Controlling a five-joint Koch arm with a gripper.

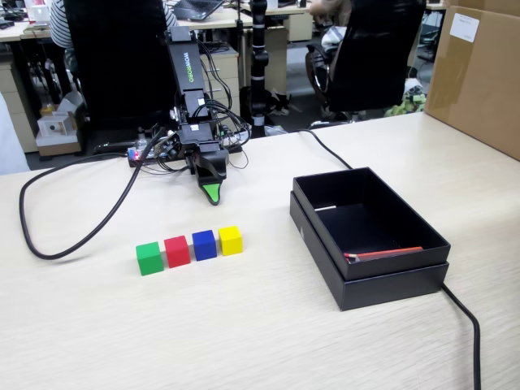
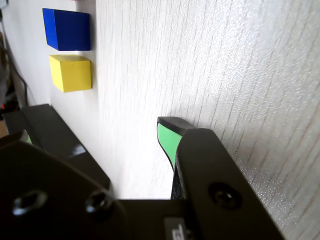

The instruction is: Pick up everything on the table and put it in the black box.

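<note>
While lit evenly, shows a pale wood table point(image 1: 268, 325) with the black box point(image 1: 370, 272) at right in the fixed view, red stick point(image 1: 382, 253) inside. Gripper point(image 1: 212, 193) pointing down near the tabletop — jaws' state impossible to tell. Nearer the camera, 4 cubes in a row: green point(image 1: 149, 258), red point(image 1: 176, 251), blue point(image 1: 204, 244), yellow point(image 1: 231, 240).

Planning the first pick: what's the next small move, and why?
Probably swing the gripper forward toward the yellow cube, the cube nearest it. All four cubes, green, red, blue and yellow, sit in a row on the table; none is in the black box, and the gripper holds nothing.
</note>
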